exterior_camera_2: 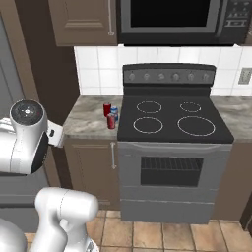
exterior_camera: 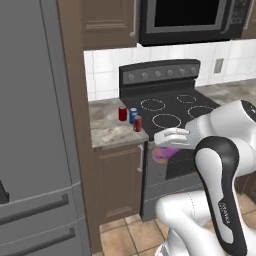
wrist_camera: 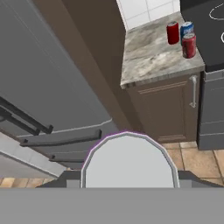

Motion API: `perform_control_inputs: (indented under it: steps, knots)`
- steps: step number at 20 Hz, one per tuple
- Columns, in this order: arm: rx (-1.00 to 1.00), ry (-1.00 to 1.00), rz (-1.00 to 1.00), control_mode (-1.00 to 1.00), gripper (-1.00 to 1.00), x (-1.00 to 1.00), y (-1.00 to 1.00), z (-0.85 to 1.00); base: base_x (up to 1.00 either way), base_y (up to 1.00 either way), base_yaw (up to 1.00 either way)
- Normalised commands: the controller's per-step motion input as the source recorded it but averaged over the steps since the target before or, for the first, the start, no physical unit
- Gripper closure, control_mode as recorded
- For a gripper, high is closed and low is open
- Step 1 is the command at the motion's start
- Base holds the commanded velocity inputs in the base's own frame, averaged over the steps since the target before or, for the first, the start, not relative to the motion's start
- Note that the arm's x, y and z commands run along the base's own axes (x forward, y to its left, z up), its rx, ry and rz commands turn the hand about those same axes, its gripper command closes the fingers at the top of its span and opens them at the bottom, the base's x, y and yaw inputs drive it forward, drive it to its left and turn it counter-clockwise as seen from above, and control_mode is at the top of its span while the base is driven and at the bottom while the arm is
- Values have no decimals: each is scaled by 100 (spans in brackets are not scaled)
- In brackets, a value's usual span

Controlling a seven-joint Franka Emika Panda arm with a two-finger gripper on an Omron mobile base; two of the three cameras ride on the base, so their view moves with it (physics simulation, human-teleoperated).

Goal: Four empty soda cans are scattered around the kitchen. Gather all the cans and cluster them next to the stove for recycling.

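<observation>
A grey fridge (exterior_camera: pixel 35 125) stands at the far left beside a brown cabinet (exterior_camera: pixel 117 180), whose marble table (exterior_camera: pixel 105 125) carries three soda cans close together by the stove's (exterior_camera: pixel 172 107) left edge: a red can (exterior_camera: pixel 122 113), a blue can (exterior_camera: pixel 133 115) and a second red can (exterior_camera: pixel 137 123). Right of them, in front of the oven door, the gripper (exterior_camera: pixel 162 150) is closed around a pink-purple can (exterior_camera: pixel 161 154), whose grey top (wrist_camera: pixel 127 162) shows in the hand view.

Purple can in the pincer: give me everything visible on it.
The purple can is a pink-purple cylinder, held at the pincer under the white hand, in the air in front of the stove, below cooktop level. In the hand view its pale grey end with a purple rim faces the camera between the fingers. No label is readable. It touches no counter.
</observation>
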Motion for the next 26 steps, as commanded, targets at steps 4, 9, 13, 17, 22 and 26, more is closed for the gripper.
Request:
perform_control_inputs:
  steps: [4, 9, 13, 17, 22, 26]
  knots:
    - [0, 0, 0, 100, 100, 0, 0, 0, 14, -36, 22]
    - [0, 0, 0, 100, 100, 0, 0, 0, 33, -27, 14]
    - [0, 0, 0, 100, 100, 0, 0, 0, 22, -46, 8]
    - [0, 0, 0, 100, 100, 0, 0, 0, 15, -51, 8]
    - [0, 0, 0, 100, 100, 0, 0, 0, 44, -14, 3]
    - [0, 0, 0, 100, 100, 0, 0, 0, 50, 0, 0]
